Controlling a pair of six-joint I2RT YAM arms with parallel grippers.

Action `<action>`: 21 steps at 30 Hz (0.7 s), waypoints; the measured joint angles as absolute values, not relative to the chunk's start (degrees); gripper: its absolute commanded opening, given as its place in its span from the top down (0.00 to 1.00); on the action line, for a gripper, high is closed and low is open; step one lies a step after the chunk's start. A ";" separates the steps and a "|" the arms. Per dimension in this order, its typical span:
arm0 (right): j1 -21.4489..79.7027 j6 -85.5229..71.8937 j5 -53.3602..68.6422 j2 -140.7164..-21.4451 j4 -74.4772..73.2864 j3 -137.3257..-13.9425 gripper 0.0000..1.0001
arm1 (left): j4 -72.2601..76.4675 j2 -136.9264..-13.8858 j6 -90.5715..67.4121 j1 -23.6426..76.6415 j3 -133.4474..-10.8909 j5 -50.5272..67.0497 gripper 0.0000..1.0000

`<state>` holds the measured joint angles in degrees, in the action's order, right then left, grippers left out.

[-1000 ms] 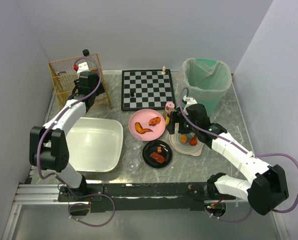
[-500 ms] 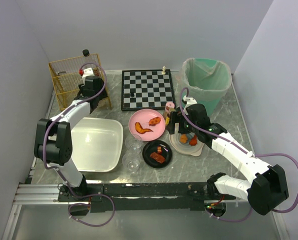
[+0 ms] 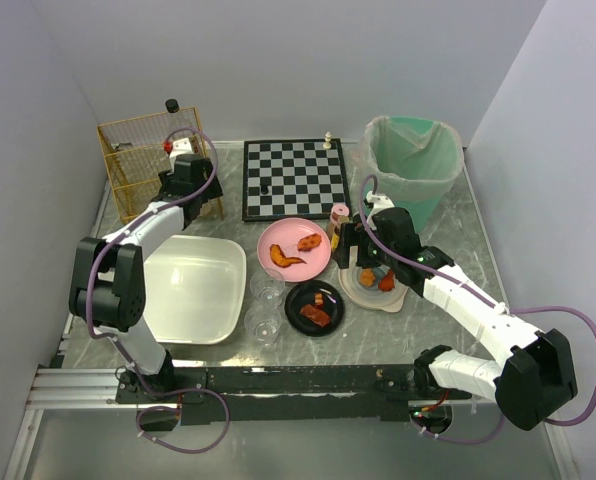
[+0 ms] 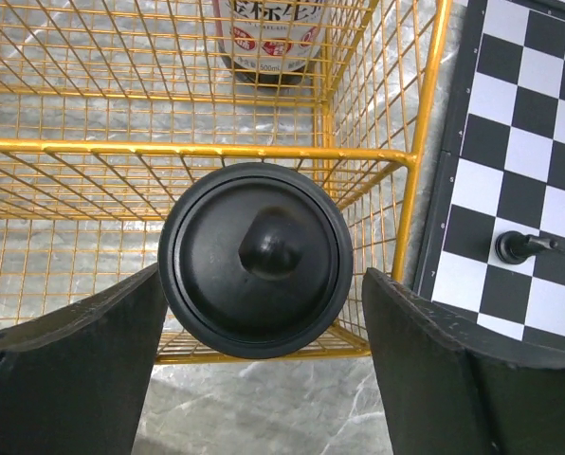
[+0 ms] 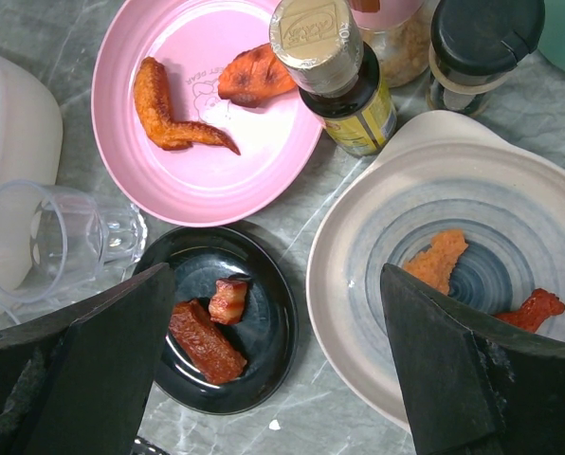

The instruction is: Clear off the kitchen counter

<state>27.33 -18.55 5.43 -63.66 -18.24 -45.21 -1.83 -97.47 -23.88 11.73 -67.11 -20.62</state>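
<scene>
Grey marble kitchen counter point(image 3: 398, 335), crowded with dishes, spans the whole workspace beneath both arms. At its far left, the left gripper point(image 4: 264, 277) hangs over a yellow wire basket point(image 4: 93, 147). Its fingers sit close on either side of a black-capped bottle point(image 4: 254, 256); they do not pinch it. A labelled bottle point(image 4: 268, 38) stands inside, so the basket seems meant for bottles. The right gripper point(image 5: 275, 284) hovers with fingers spread wide, holding nothing, above a pink plate point(image 5: 197, 175), black dish point(image 5: 268, 322) and gold-capped bottle point(image 5: 320, 47), probably choosing its next pick.

counter point(image 3: 475, 245) gry marble, wht veins | chessboard point(image 3: 296, 180) blk/wht chk | basket point(image 4: 197, 149) yel wire | plate point(image 5: 207, 175) pink | tub point(image 3: 188, 290) wht
</scene>
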 measured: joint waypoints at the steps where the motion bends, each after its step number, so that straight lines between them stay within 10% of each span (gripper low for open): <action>1: 27.33 -18.55 5.43 -63.66 -18.22 -45.21 0.05 | -1.83 -97.47 -23.86 11.84 -67.11 -20.67 0.13; 21: 27.33 -18.63 3.27 -63.31 -19.20 -45.98 0.04 | -8.32 -93.67 -25.32 12.49 -67.48 -19.62 0.01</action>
<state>27.33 -18.63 3.27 -63.31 -19.20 -45.98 -8.32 -93.67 -25.32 12.49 -67.48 -19.62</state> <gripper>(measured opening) 0.956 0.994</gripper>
